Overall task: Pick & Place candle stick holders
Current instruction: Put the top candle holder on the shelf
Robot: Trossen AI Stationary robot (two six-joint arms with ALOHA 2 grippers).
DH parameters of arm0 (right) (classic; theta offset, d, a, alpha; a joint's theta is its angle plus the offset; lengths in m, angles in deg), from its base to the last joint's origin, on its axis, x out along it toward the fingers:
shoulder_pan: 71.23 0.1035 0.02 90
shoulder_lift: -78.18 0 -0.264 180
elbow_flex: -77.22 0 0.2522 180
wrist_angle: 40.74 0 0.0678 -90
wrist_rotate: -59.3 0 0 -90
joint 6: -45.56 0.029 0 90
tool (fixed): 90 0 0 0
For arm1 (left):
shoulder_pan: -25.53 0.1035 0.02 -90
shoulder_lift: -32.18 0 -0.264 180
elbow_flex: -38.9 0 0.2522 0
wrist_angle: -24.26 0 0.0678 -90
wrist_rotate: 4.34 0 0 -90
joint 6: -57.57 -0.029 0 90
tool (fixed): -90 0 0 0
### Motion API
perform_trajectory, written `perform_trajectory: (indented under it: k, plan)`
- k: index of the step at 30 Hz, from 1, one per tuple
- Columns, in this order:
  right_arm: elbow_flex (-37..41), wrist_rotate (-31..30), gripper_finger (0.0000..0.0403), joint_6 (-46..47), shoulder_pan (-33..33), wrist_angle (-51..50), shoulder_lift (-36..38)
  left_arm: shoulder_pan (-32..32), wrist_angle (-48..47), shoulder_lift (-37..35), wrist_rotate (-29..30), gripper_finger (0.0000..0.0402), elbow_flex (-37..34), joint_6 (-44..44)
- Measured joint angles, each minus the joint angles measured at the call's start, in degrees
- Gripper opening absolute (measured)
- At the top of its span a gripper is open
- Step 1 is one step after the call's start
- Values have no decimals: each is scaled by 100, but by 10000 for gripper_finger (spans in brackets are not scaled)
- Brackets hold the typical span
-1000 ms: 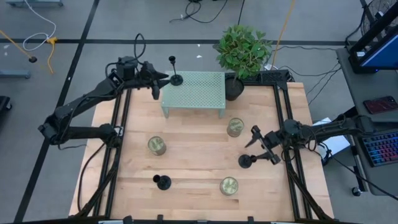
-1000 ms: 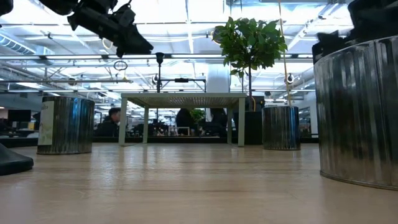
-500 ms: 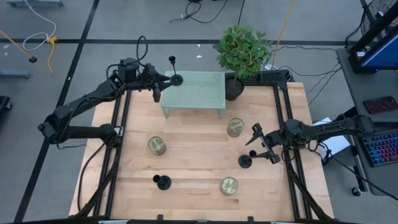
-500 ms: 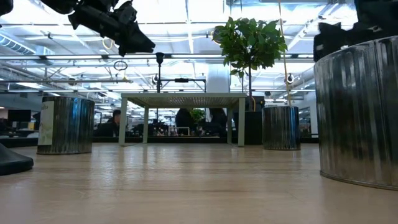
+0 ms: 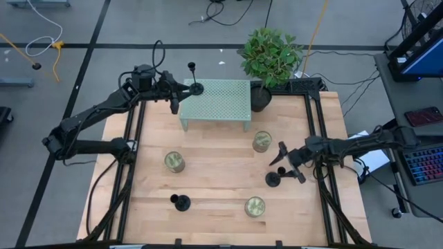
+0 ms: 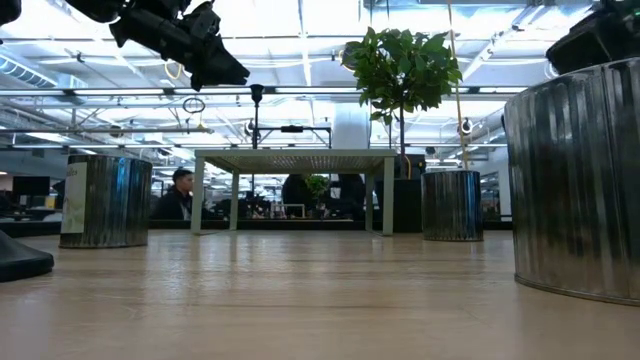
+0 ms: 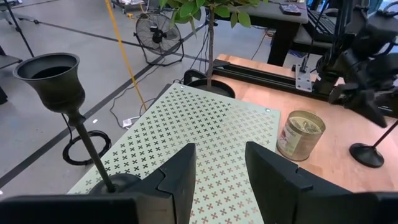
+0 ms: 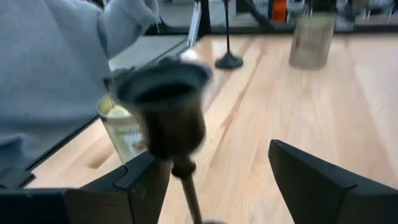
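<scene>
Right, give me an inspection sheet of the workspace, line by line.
Surface: light wooden table, dark rails down both sides.
Job's things: three black candle stick holders; one on the green perforated stand at its left corner, one near the front, one by the right arm.
Clutter: three metal cans; potted plant at the back edge.
Grippers: left gripper open beside the stand's holder, holding nothing; right gripper open, fingers either side of the right-hand holder's stem.
Cables: loose leads on the floor.
Surroundings: keyboard right of the table; person seated beyond the table.
</scene>
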Motion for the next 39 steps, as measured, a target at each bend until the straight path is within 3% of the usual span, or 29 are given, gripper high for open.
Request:
perform_trajectory:
  k: [6, 10, 16, 20, 27, 34, 36, 39]
  plan:
    - [0, -6, 234, 198, 0, -46, -523, 0, -6, 2, 2, 145, 2, 3]
    - [0, -35, 196, 175, -2, -33, -707, 0, -9, 2, 2, 145, 2, 4]
    - [0, -76, 95, 171, -2, -7, -766, 0, -9, 2, 2, 145, 2, 14]
    - [0, -827, 18, 151, 0, 320, -768, 0, -9, 2, 2, 145, 2, 74]
    - [0, -2852, 18, 347, -9, 2293, -785, 0, -6, 2, 2, 145, 2, 91]
    - [-227, -3114, 13, 337, 12, 3833, -860, 0, -6, 2, 0, 145, 2, 164]
    - [-454, -3443, 13, 213, 59, 4096, -1036, 0, -4, 2, 0, 145, 2, 169]
    - [-959, -3436, 10, -140, 143, 4494, -1416, -42, -13, 2, 0, 145, 4, 157]
